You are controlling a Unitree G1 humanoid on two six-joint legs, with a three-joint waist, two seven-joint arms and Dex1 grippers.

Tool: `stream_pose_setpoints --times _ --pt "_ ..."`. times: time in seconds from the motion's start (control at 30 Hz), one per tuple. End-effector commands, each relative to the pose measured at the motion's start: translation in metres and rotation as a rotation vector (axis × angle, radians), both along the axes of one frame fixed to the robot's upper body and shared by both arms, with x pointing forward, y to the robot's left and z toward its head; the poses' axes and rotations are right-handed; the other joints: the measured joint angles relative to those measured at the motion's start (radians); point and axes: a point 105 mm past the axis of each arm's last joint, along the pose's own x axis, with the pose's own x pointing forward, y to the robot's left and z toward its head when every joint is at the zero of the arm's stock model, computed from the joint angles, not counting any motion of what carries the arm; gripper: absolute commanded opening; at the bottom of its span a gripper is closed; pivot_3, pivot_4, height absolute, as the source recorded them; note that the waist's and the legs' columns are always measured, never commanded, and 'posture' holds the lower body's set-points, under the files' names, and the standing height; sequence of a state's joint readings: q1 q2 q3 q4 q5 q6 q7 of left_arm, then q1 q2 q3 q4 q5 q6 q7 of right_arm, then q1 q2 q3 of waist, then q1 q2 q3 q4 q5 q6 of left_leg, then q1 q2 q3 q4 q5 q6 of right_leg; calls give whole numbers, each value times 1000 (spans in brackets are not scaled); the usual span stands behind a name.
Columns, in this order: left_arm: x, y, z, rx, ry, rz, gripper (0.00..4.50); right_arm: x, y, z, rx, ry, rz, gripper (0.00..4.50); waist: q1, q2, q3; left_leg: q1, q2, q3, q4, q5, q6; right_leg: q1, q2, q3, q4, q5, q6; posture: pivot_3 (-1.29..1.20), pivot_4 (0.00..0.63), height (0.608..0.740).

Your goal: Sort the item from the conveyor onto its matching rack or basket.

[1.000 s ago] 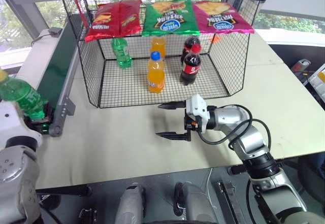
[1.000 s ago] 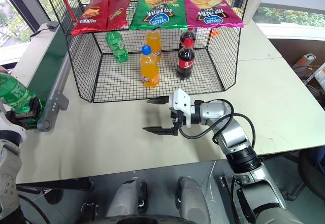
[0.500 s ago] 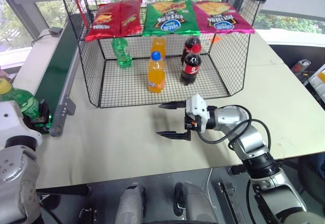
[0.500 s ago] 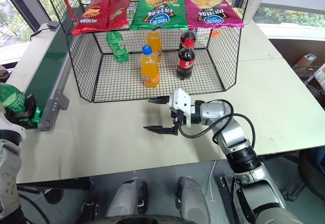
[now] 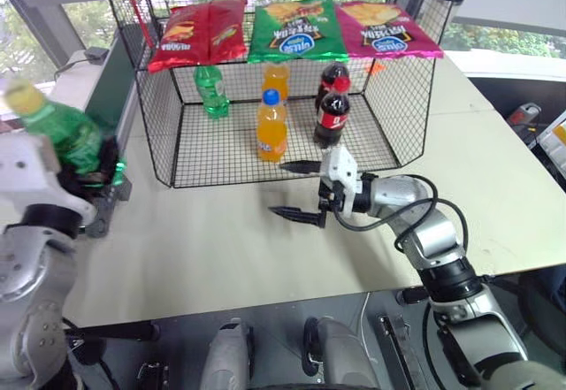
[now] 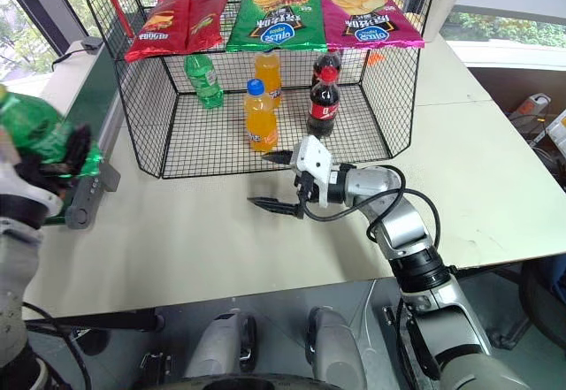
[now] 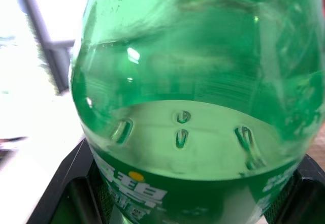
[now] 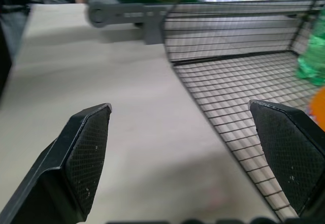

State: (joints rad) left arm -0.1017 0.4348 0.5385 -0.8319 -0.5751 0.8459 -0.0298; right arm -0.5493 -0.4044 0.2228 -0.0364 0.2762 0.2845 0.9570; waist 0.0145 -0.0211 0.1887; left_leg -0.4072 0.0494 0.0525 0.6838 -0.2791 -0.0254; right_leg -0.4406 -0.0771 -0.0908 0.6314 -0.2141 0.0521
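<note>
Cage (image 5: 177,156), conveyor (image 5: 102,107) on table (image 5: 221,240)

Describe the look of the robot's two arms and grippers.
Both arms are silver-grey metal with rounded joint housings. The right arm has black collar bands and a black cable looping outside it to a white wrist block. The right gripper has two slim black fingers with textured pads. The left gripper is black too, on a white block.

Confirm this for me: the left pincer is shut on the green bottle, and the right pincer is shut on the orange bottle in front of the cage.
Wrong on the right pincer: it is open and empty above the table, as the right wrist view shows. The orange bottle stands inside the cage. The left pincer is indeed shut on the green bottle.
</note>
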Motion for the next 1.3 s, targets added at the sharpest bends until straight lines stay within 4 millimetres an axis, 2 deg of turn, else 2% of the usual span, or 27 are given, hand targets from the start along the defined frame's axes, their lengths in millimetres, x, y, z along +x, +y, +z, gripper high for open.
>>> stream_pose_setpoints --times 0.03,0.2,0.37,0.57,1.3 --pt "9 -27 5 1 -37 -93 2878 8 -5 -2 -48 -27 -58 4500 -1 0 0 0 0 0 0 0 0 0 0 0 0 0 0 0 150 740" --pt "40 -49 -8 -48 -23 -131 2878 14 -12 -16 -130 -7 -102 4500 -3 0 0 0 0 1 0 0 0 0 0 0 -1 0 0 0 150 740" --pt "70 -69 -11 -68 -35 -147 2878 17 -15 -21 -166 -1 -130 4500 -2 0 0 0 0 0 0 0 0 0 1 0 0 0 0 0 150 740" --pt "96 -75 -27 -34 -10 -114 2878 18 -16 -22 -178 8 -149 4500 -2 0 0 -1 0 1 -1 0 0 -1 1 0 0 0 1 0 150 740" --pt "142 -91 -56 -6 19 -126 2878 15 -13 -17 -154 23 -171 4500 -2 0 0 -1 0 1 0 0 0 -1 0 -1 0 0 1 0 150 740"
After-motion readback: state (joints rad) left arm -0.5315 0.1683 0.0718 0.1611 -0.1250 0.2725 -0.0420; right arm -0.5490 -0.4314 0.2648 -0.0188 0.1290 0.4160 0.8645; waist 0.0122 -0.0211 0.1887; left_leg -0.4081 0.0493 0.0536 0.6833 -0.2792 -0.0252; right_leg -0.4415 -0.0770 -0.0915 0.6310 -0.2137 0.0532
